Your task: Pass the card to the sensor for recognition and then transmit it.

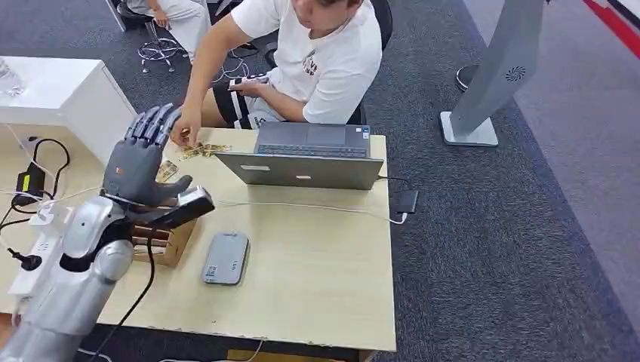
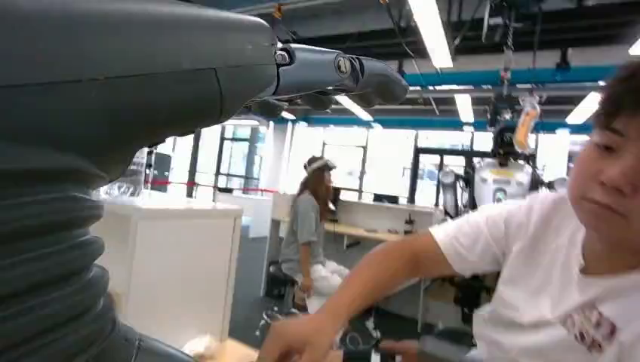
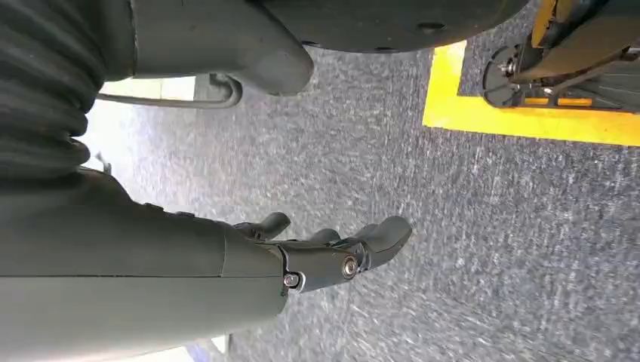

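Several gold-patterned cards (image 1: 201,150) lie on the wooden table (image 1: 317,279) at its far edge, and a person's hand (image 1: 186,125) rests on them. Another card (image 1: 167,171) lies just behind my left hand (image 1: 143,162). That hand is raised above the table's left part, fingers stretched upward and apart, holding nothing. My left wrist's black camera mount, with a cable, juts out over a small wooden box (image 1: 167,243) right below the thumb. In the left wrist view my left hand (image 2: 151,75) faces the person's reaching arm (image 2: 362,286). My right hand (image 3: 324,253) hangs over the carpet, fingers loosely spread and empty.
An open grey laptop (image 1: 309,154) stands at the table's far middle, its white cable running across the top. A flat grey device (image 1: 226,258) lies beside the wooden box. The person (image 1: 324,53) sits behind the table. A white cabinet (image 1: 60,90) and power strip (image 1: 34,256) stand left.
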Controlling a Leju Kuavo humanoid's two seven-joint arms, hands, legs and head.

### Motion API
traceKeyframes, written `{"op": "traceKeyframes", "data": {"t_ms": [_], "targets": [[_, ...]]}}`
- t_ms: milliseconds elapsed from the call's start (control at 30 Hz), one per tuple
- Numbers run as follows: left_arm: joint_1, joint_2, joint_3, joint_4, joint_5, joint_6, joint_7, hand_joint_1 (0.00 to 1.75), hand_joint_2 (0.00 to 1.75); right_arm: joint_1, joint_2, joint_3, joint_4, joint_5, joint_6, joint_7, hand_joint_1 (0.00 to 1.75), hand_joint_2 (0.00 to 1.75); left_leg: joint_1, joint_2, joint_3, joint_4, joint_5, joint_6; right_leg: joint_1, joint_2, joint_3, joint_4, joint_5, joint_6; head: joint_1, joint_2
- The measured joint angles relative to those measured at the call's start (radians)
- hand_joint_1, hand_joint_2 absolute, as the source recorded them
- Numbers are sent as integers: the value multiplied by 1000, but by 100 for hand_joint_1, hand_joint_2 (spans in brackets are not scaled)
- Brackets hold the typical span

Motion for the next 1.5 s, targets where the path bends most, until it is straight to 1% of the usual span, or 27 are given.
{"op": "traceKeyframes", "data": {"t_ms": [67,167,200,300,367,533,633,767,1133,1400,1467,1500], "targets": [[103,35,22,-66,21,5,-23,0,175,3,1,0,0,-9,-5,-7,0,175,0,0,-1,0,0,0,0,0,-1,0,-1,0,0,0],[225,65,65,-138,24,4,-39,0,175,4,3,0,0,-11,-10,-15,0,175,0,-1,-2,0,0,0,0,-1,-2,0,-1,0,0,0],[256,77,77,-156,21,-7,-39,0,175,4,3,0,0,-11,-11,-16,0,175,0,-1,-2,0,0,0,0,-1,-2,0,-1,0,0,0],[330,116,105,-195,22,-75,-39,0,175,4,5,0,0,-10,-12,-16,0,175,0,-1,-2,0,0,0,0,-1,-2,0,-1,0,0,0],[354,130,120,-204,19,-91,-39,0,175,4,5,0,0,-10,-12,-15,0,175,0,-2,-2,0,0,0,0,-3,-2,0,-1,0,0,0],[377,151,139,-210,10,-107,-37,0,175,4,5,0,0,-10,-12,-15,0,175,0,-3,-2,0,1,0,0,-4,-1,0,0,0,0,0],[382,164,139,-209,-13,-148,-7,0,175,4,5,0,0,-11,-19,-15,0,175,0,-3,-2,0,1,0,0,-4,-1,0,0,0,0,0],[382,166,140,-190,-45,-160,21,0,175,3,6,0,0,-11,-29,-10,0,175,0,-3,-2,0,1,0,0,-4,-1,0,0,0,0,0],[392,160,157,-131,-69,-158,69,0,175,2,8,4,0,-4,-29,8,0,175,0,-3,-3,0,1,0,0,-4,-1,0,0,0,0,0],[394,160,159,-128,-70,-158,71,0,175,2,9,5,0,-4,-29,8,0,175,0,-3,-3,0,1,0,0,-4,-1,0,0,0,0,0],[401,155,174,-110,-71,-156,76,0,175,1,9,7,0,-3,-28,8,0,175,0,-3,-3,0,1,0,0,-4,-1,0,0,0,0,0],[403,150,196,-92,-60,-151,76,0,175,0,9,10,0,-3,-28,8,0,175,0,-3,-3,0,1,0,0,-5,-1,0,0,0,0,0]]}}
